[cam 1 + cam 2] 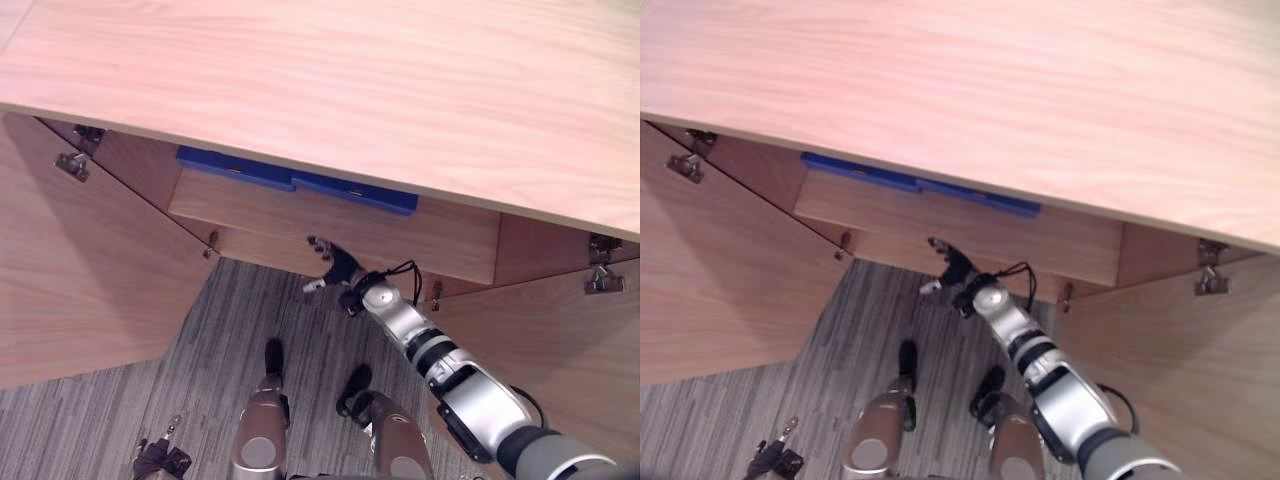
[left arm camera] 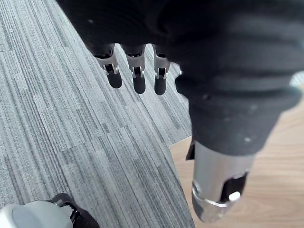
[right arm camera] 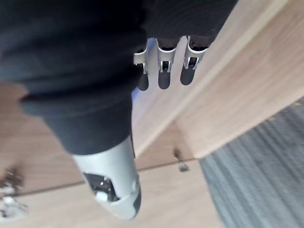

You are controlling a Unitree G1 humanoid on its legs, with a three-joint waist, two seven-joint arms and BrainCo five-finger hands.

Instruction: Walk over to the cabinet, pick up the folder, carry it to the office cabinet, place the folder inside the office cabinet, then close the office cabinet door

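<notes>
Cabinet [image 1: 330, 90] of pale matt wood grain; folder [image 1: 295, 180] smooth, blue; carpet [image 1: 200, 340] grey, ribbed.

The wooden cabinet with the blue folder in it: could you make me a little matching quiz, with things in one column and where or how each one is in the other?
Things
1. flat blue folder
2. robot's right hand
3. robot's left hand
4. light wooden cabinet door on the left

Places and states
A. hangs low over the grey striped carpet
B. swung wide open
C. lies on the inner wooden shelf, under the cabinet top
D. held open just in front of the shelf's front edge

Pairs: 1-C, 2-D, 3-A, 4-B
</notes>
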